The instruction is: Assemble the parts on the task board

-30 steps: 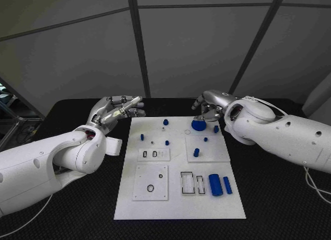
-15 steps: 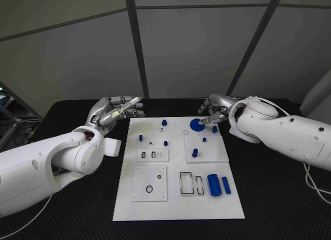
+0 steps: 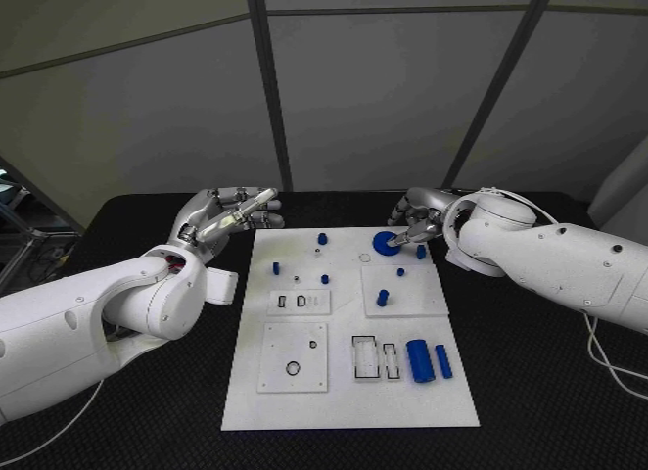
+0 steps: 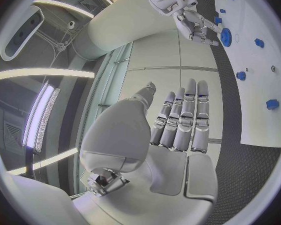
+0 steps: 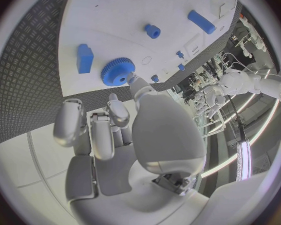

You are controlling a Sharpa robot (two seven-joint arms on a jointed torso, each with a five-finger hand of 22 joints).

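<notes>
- Near the bottom of the head view, the white board [image 3: 352,333] lies on the black surface [image 3: 550,382]. Two blue cylinders [image 3: 429,360] lie side by side at its lower right, beside empty rectangular slots.
- Mid-board, a short blue peg [image 3: 382,298] stands on a raised square plate; small blue pins [image 3: 324,280] dot the area to its left.
- At the board's upper right edge sits the blue gear [image 3: 388,243]. The right robot hand [image 3: 416,223] has a fingertip [image 5: 135,80] against the gear's rim, the other fingers curled nearby; whether it truly pinches the gear, I cannot tell.
- A small blue block [image 5: 85,58] lies just beside the gear.
- The step in hand looks like seating or picking the gear. To do it well, close opposing fingers on the toothed rim, keep the gear flat, and avoid nudging the block.
- Upper left of the head view, the left robot hand [image 3: 225,217] hovers off the board's corner, fingers straight, pressed side by side, holding nothing.
</notes>
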